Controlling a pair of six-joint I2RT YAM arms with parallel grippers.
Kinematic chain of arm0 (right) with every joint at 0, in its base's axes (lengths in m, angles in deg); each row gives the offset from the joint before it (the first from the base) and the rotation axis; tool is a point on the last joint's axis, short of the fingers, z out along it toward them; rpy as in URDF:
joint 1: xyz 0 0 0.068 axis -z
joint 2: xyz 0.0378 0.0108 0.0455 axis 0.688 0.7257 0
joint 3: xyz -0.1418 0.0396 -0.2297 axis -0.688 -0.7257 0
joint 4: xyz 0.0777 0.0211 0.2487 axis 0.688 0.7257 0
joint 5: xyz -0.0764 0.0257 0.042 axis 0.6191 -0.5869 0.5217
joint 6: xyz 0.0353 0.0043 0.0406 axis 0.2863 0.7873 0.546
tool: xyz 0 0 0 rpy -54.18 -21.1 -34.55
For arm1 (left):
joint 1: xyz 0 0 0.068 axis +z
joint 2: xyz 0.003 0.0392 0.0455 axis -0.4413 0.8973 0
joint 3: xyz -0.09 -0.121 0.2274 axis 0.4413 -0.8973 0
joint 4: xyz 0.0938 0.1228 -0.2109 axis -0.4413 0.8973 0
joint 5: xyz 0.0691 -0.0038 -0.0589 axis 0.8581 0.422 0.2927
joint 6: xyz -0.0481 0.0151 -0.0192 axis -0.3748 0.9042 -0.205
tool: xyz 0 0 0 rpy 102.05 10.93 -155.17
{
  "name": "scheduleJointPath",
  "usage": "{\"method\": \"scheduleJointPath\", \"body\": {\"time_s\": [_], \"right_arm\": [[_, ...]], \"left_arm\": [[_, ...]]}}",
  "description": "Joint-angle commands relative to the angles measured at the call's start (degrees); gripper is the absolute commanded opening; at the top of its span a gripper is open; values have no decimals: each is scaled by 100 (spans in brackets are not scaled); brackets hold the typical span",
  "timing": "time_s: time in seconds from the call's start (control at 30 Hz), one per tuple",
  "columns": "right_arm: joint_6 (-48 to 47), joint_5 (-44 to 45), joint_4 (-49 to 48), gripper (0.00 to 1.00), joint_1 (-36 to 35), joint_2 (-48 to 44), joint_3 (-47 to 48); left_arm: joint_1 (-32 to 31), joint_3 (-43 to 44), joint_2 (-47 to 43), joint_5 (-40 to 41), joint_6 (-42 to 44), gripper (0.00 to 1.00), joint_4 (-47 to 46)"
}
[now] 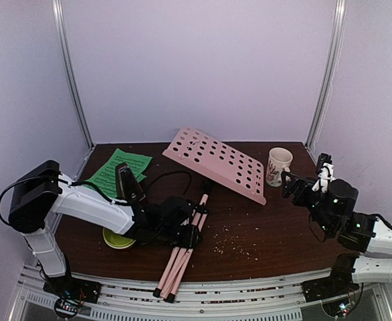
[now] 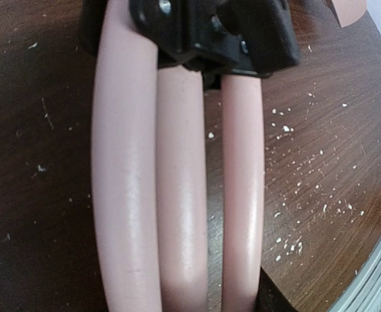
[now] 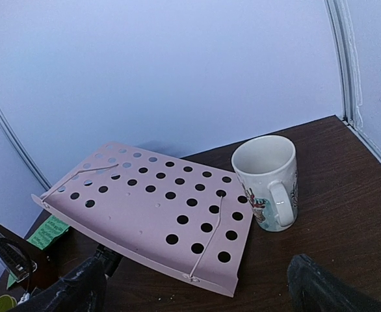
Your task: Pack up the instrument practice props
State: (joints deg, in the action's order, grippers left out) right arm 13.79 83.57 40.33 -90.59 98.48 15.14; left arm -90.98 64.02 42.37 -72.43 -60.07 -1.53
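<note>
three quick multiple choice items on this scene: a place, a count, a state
1. Relative to the perforated desk, the white mug stands: A) left B) right C) on top
2. Number of pink legs in the left wrist view: A) one B) two C) three
3. The right gripper has its jaws: A) open, empty B) shut on the mug C) shut on the desk
1 B, it stands by the desk's right edge; 2 C, three tubes lie side by side; 3 A, nothing sits between them.

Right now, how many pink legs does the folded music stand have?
3. In the left wrist view they run side by side: left-hand leg, middle leg, right-hand leg, meeting at the black hub. A further one could hide underneath.
</note>
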Motion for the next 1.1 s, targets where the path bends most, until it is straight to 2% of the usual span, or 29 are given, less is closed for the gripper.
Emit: {"method": "scheduleJointPath", "body": {"time_s": [0.0,0.3,0.57,0.67,0.77,1.07], "right_arm": [[-66,158,137,100,19,-59,-70],[-25,162,58,100,31,-36,-128],[28,183,33,100,31,-23,-149],[52,188,22,100,31,-31,-150],[63,181,23,100,33,-44,-150],[60,152,123,100,31,-37,-115]], "left_arm": [[106,604,-184,648,866,3,-1464],[151,1164,261,1362,1488,22,-99],[151,1265,452,1826,1649,44,314],[151,1251,476,1878,1702,46,334],[151,1266,497,1879,1753,54,351],[151,1154,462,1929,1803,58,282]]}}
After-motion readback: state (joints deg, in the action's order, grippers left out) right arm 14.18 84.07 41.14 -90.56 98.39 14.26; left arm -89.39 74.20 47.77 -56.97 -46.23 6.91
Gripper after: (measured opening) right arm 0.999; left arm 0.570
